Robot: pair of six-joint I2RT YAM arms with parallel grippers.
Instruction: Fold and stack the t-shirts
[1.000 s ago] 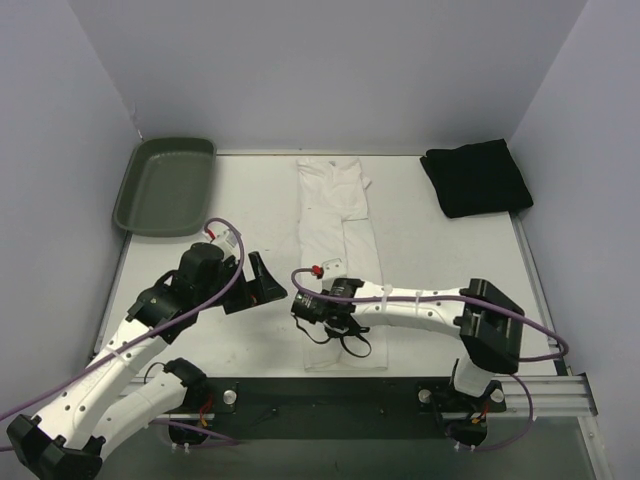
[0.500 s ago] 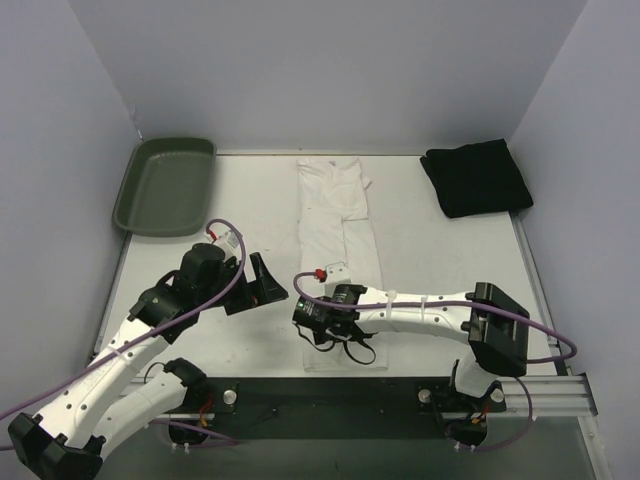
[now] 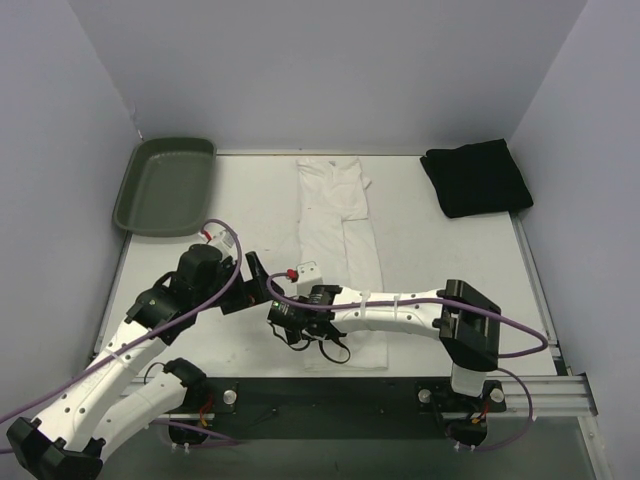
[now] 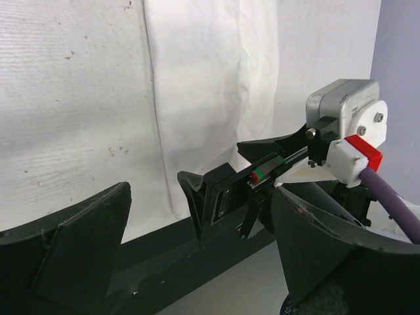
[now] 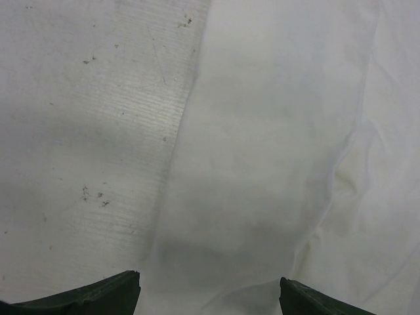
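Fingers spread over the white t-shirt's near end

Right gripper hung with jaws wide apart and empty, straddling the left edge of the shirt, a folded strip whose long axis ran 12 to 6 o'clock. It sat at the 6 o'clock end, nearer than the left gripper, likewise gaping and empty at its 9 o'clock. Black t-shirt lay folded at 1 o'clock

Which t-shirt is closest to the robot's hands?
The white t-shirt, the long one in the middle of the table. The right gripper hangs over its near end, while the black t-shirt sits folded in the far right corner.
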